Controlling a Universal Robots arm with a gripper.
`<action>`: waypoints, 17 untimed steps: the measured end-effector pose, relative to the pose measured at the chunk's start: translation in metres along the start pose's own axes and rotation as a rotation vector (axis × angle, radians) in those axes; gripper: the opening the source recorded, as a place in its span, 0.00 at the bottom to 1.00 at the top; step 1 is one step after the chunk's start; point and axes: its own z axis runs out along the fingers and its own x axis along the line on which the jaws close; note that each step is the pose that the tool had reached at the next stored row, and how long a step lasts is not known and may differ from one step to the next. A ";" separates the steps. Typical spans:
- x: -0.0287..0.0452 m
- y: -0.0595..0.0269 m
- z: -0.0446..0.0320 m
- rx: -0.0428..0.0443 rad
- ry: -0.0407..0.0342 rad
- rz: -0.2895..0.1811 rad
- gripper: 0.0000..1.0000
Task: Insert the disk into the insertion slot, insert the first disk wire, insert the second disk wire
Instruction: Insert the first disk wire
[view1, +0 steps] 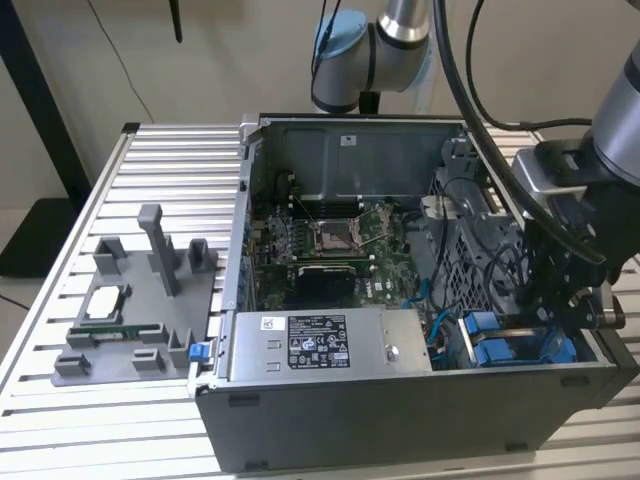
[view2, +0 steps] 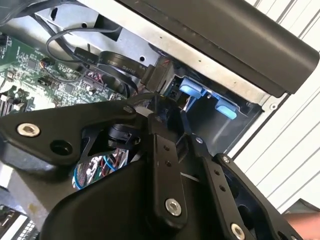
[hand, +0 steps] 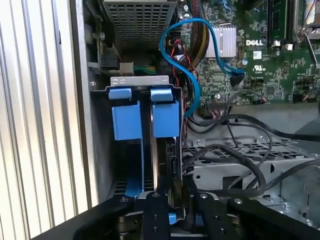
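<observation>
The disk (hand: 165, 119), framed by its blue carrier, sits upright inside the insertion slot (hand: 140, 80) of the grey drive cage, beside a second blue carrier (hand: 125, 121). In the exterior view the disk (view1: 505, 352) is in the near corner of the case on the exterior view's right. My gripper (hand: 174, 194) reaches down into the cage at the disk's end, its black fingers (hand: 152, 212) close together just short of a black wire connector (hand: 174, 182). In the second wrist view the gripper (view2: 162, 112) ends just below a black plug (view2: 154, 75) next to the blue tabs (view2: 192, 90). In the exterior view the gripper (view1: 560, 310) hangs over the cage.
The open computer case lies on a slatted table (view1: 60, 420). A grey power-supply box (view1: 320, 345) lies beside the cage, with the motherboard (view1: 330, 240) behind it. A blue cable (hand: 192, 75) and black cables (hand: 235, 150) loop near the cage. A grey parts fixture (view1: 130, 310) stands at the exterior view's left.
</observation>
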 end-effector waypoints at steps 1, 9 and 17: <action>-0.0003 0.0001 -0.0023 0.0001 -0.0006 0.002 1.00; -0.0028 -0.0001 -0.0288 0.0002 -0.0032 0.004 1.00; -0.0051 -0.0095 -0.0430 -0.0020 -0.0037 0.004 1.00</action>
